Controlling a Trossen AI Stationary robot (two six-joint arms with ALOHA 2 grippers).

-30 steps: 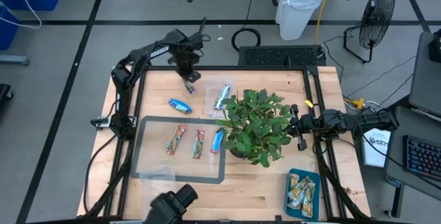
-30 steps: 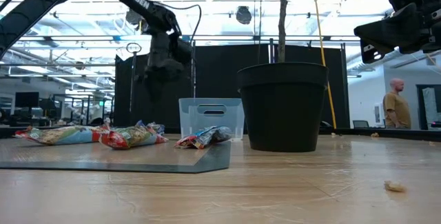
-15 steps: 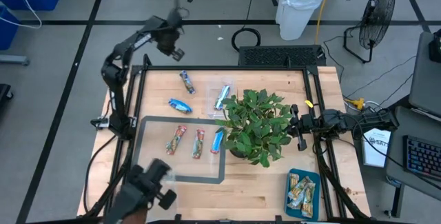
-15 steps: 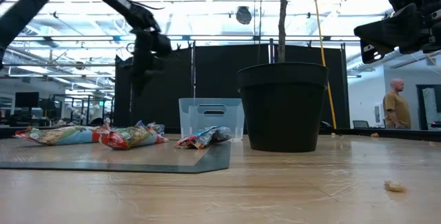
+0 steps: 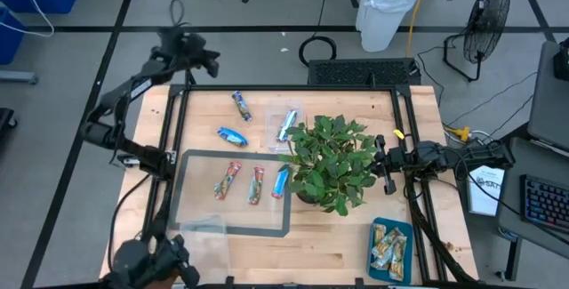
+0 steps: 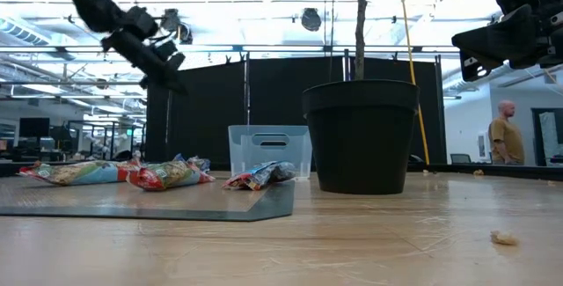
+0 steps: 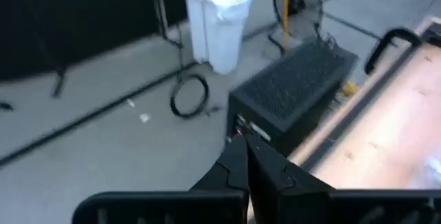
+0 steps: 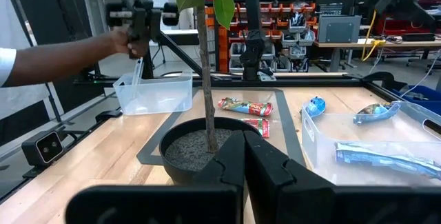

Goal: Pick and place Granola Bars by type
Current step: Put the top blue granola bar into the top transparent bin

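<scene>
While both tools sit pressed together — left tool (image 5: 206,60) off-table | wooden table (image 5: 356,236) | white bin (image 5: 389,4) behind

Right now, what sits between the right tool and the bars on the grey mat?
In the high view, the potted plant stands between the right tool and the bars on the grey mat.

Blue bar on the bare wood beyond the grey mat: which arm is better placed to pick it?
Probably left. The left gripper has an open path to the blue bar; the potted plant stands between it and the right gripper.
</scene>
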